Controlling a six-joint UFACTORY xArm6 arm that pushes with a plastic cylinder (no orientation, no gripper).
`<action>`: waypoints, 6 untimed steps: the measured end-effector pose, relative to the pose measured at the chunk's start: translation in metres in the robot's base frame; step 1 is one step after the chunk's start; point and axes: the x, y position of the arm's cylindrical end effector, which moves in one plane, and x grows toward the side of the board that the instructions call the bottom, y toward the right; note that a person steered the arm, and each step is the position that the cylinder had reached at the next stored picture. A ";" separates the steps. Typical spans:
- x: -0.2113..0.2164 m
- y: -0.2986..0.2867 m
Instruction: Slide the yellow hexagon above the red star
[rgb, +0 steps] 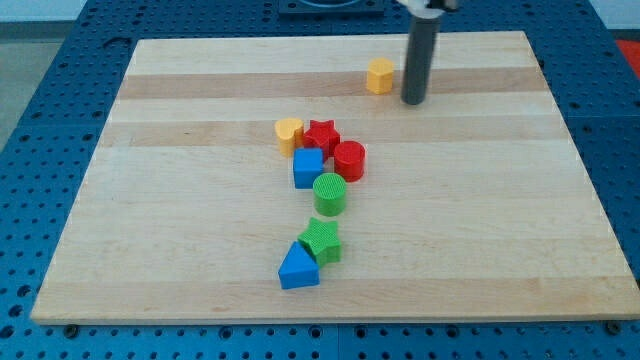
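Note:
The yellow hexagon (380, 75) lies near the view's top, right of centre. My tip (414, 101) stands just to its right and slightly lower, a small gap apart. The red star (322, 136) lies lower and to the left, in a cluster near the board's middle. It sits between a yellow heart (289, 133) on its left and a red cylinder (349, 160) at its lower right.
A blue cube (309, 167) sits below the red star, with a green cylinder (330, 193) under it. Lower down are a green star (322, 240) and a blue triangle (298, 267). The wooden board (150, 200) ends in blue perforated table all round.

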 end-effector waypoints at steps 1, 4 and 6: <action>-0.014 0.002; -0.021 -0.020; -0.065 -0.005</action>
